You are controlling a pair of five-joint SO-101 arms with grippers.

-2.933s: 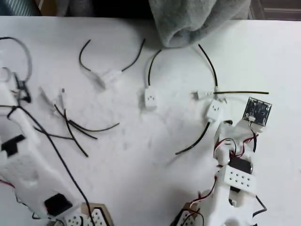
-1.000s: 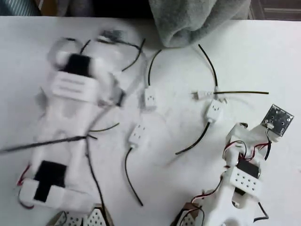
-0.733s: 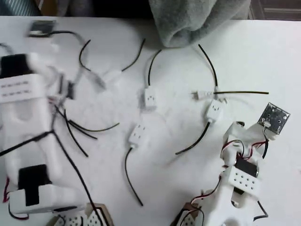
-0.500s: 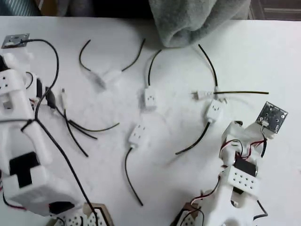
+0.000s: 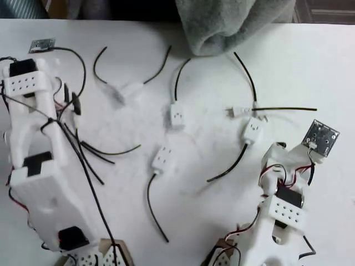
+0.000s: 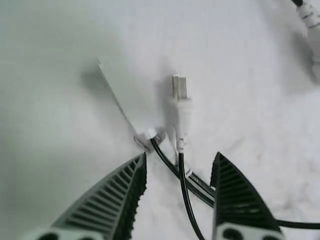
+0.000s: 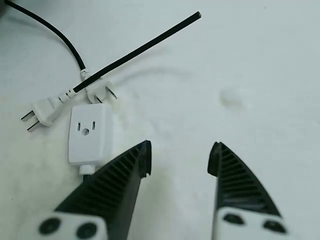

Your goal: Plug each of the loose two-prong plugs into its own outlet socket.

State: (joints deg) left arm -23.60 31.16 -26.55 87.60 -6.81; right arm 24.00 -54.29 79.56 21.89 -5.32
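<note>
the left gripper hangs with jaws spread over a loose white plug on the left arm's side of the table, and the plug's black cord runs back between them. the plug looks light, hard and slick, and its cord looks springy. best pinched across the moulded body, with the prongs left free. the right gripper, also spread, sits just short of an outlet socket. a second plug possibly lies beside the first.

Plug just behind right socket, cloth at far edge
</note>
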